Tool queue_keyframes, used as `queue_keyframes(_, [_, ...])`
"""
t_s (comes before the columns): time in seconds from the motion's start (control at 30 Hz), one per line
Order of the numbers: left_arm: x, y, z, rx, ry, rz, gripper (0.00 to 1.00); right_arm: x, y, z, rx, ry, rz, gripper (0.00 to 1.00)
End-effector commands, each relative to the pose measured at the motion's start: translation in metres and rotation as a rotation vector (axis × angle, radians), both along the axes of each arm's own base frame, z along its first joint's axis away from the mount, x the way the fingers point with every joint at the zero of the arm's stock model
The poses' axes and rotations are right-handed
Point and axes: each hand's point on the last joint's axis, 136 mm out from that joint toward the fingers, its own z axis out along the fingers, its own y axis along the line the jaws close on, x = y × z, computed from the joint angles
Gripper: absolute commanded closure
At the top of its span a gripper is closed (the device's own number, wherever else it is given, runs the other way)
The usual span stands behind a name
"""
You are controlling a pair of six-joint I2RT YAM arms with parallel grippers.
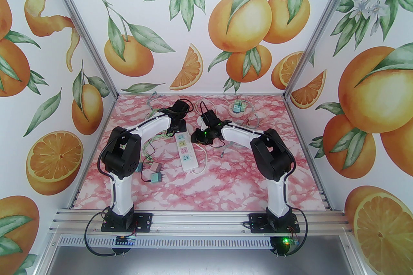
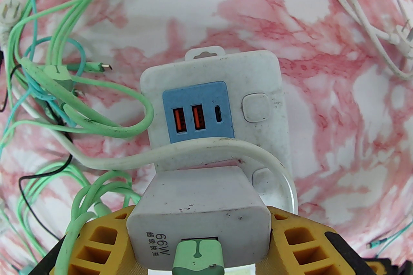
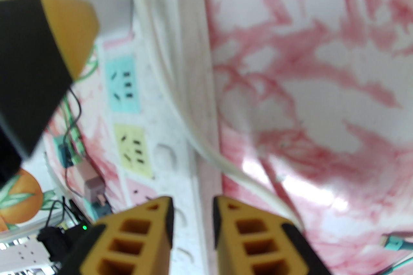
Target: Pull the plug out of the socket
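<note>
Left tool (image 2: 198, 228) clamping 66W plug (image 2: 196, 193), seen from its wrist, right tool (image 3: 192, 202) narrow over socket strip (image 3: 161, 154)

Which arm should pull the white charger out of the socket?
Left, probably. The left tool has fingers against both sides of the white charger on the power strip. The right tool sits at the strip's edge, away from the charger.

Charger (image 2: 200, 199) sits on the power strip (image 1: 185, 154) towards its far end; two adapters (image 1: 157, 177) lie left of the strip's near end, more adapters behind-right.
</note>
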Motion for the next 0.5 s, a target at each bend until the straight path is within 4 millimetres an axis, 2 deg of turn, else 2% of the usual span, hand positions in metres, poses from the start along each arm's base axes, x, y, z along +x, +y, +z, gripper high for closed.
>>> queue_keyframes(0.0, [0.001, -0.021, -0.006, -0.025, 0.015, -0.092, 0.63, 0.014, 0.001, -0.002, 0.031, 0.003, -0.011, 0.73])
queue_keyframes(0.13, [-0.001, -0.029, -0.003, -0.04, 0.013, -0.13, 0.63, 0.015, 0.007, -0.002, 0.059, 0.015, 0.001, 0.73])
queue_keyframes(0.37, [-0.01, -0.025, 0.002, -0.03, 0.021, -0.164, 0.64, 0.009, 0.006, -0.013, 0.052, 0.024, 0.004, 0.71])
queue_keyframes(0.47, [-0.016, -0.022, 0.004, -0.015, 0.028, -0.193, 0.65, 0.013, 0.004, -0.012, 0.069, 0.023, -0.007, 0.71])
